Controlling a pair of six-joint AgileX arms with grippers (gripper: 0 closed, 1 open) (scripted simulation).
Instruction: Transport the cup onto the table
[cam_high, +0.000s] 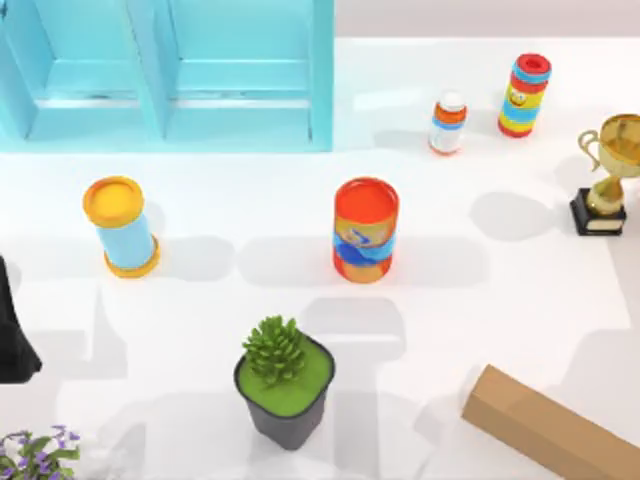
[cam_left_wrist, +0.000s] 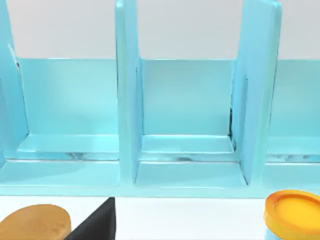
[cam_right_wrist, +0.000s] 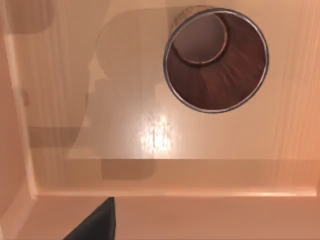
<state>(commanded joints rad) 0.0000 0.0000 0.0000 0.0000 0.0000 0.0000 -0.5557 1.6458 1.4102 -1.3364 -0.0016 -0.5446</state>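
Cup (cam_right_wrist: 216, 60) upright on wooden tray (cam_right_wrist: 150, 135); probably light, rigid, ribbed; grasp at rim. Claw states of both grippers: cannot tell.

Top camera looks down; left wrist camera faces the cabinet (cam_left_wrist: 185, 125).

Turquoise cabinet (cam_high: 165, 75) sits far left in front of me, open shelves, pale grey wall (cam_high: 485, 17) behind.

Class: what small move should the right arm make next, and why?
Probably centre the right gripper above the small reddish-brown cup: it stands upright, ungrasped, on a tan wooden surface, off-centre in the wrist view. Left gripper idles at the left edge of the white table.
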